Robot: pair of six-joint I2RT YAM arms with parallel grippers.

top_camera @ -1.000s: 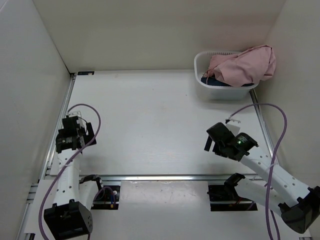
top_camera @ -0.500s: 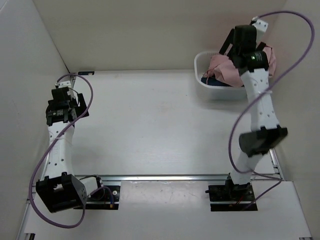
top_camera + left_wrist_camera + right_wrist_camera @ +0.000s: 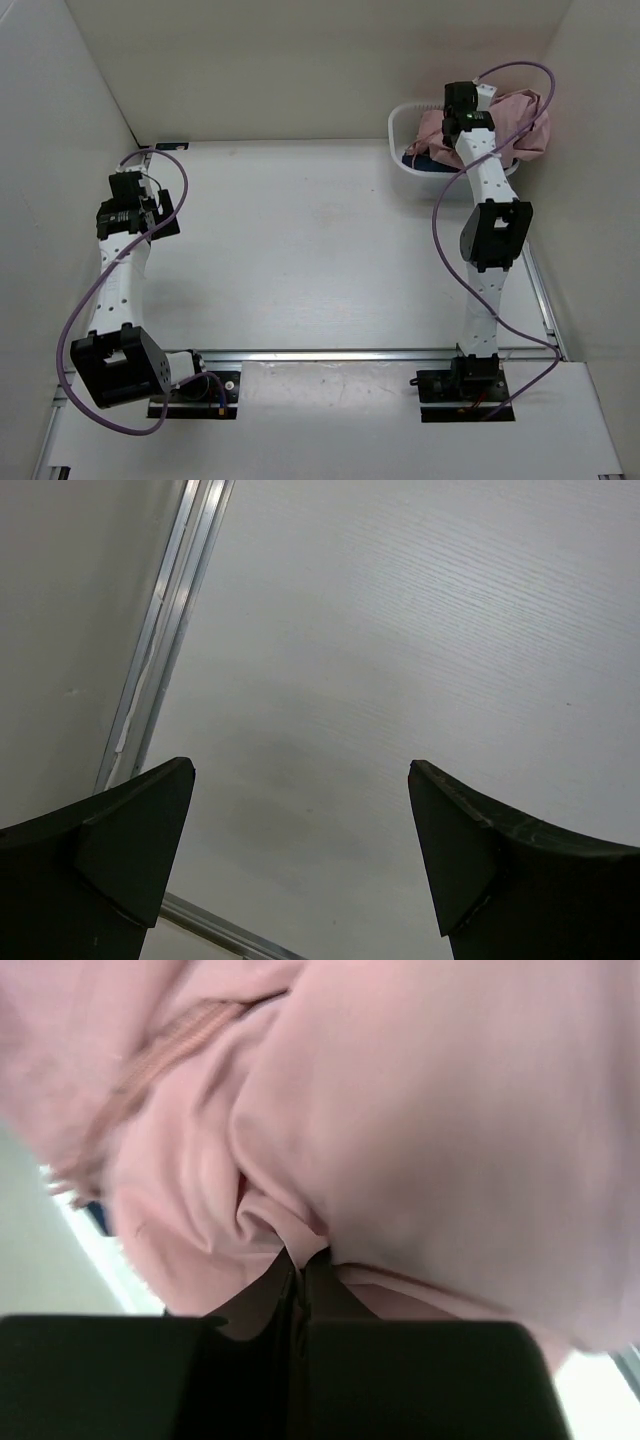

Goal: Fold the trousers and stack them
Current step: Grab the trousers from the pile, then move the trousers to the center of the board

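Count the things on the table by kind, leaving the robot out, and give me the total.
pink trousers: 1
dark blue cloth: 1
white basket: 1
Total: 3

White wood-grain worktop (image 3: 300,260), aluminium rail (image 3: 178,580) along its left edge, white plastic tub (image 3: 430,183) standing at the far right corner, black arm bases (image 3: 465,392) bolted at the near edge

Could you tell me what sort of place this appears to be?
Likely a robotics lab work cell: white walls enclosing a table, two bolted-down arms, and a basket of pink trousers.
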